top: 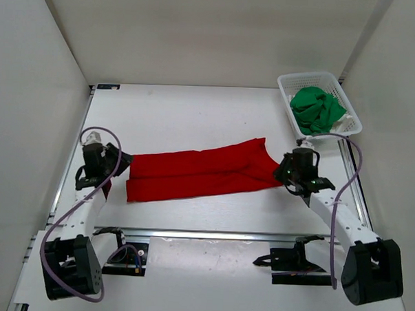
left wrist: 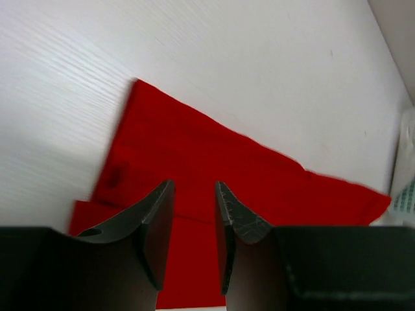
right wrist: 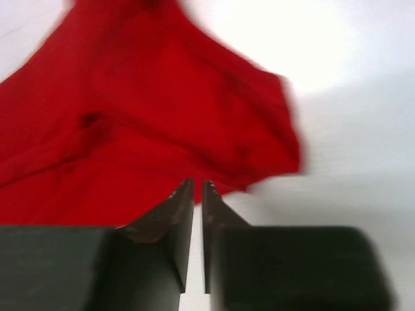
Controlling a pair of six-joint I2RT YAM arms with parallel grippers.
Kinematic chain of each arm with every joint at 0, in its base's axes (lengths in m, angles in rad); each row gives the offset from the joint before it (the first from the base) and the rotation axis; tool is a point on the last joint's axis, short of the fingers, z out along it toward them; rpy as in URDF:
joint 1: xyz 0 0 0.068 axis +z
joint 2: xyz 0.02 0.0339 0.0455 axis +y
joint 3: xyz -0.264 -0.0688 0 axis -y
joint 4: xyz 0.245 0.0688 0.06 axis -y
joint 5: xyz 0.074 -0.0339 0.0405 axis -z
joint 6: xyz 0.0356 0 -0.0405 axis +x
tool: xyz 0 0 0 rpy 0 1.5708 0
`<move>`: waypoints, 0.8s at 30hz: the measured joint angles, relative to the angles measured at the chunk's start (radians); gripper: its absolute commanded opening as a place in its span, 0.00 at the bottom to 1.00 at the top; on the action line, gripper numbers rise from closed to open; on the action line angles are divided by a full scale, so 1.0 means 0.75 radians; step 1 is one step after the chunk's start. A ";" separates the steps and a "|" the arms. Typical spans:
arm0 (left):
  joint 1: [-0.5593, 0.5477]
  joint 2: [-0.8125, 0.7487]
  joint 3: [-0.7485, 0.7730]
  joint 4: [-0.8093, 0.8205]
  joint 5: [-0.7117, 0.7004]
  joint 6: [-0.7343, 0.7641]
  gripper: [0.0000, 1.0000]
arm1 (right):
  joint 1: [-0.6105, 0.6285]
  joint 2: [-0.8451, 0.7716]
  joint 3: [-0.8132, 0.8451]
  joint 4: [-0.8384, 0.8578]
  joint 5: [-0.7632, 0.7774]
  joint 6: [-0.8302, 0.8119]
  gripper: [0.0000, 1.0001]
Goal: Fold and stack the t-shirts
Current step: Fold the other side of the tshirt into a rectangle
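The red t-shirt lies on the table as a long strip folded lengthwise, running left to right. My left gripper is at its left end; in the left wrist view the gripper is open above the red cloth, with nothing between the fingers. My right gripper is at the strip's right end; in the right wrist view it is shut and empty, its tips just short of the cloth edge. The green t-shirt lies crumpled in the basket, with a bit of white cloth under it.
The white mesh basket stands at the back right corner of the table. White walls close in the left, back and right sides. A metal rail runs along the near edge between the arm bases.
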 measured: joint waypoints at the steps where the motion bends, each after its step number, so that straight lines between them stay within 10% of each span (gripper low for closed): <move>1: -0.055 0.005 0.001 0.013 -0.016 -0.005 0.41 | 0.054 0.021 0.031 -0.001 0.015 -0.006 0.00; 5: -0.329 0.115 0.033 0.050 -0.074 -0.009 0.41 | 0.223 0.239 0.242 0.034 0.026 -0.062 0.04; 12: -0.336 0.230 0.050 0.050 -0.128 0.024 0.43 | 0.304 0.617 0.451 0.103 -0.030 -0.176 0.46; 18: -0.228 0.142 0.033 0.071 -0.178 0.039 0.44 | 0.325 0.783 0.559 0.071 -0.046 -0.223 0.39; 24: -0.169 0.208 0.045 0.053 -0.178 0.049 0.44 | 0.393 0.793 0.569 0.016 -0.023 -0.231 0.01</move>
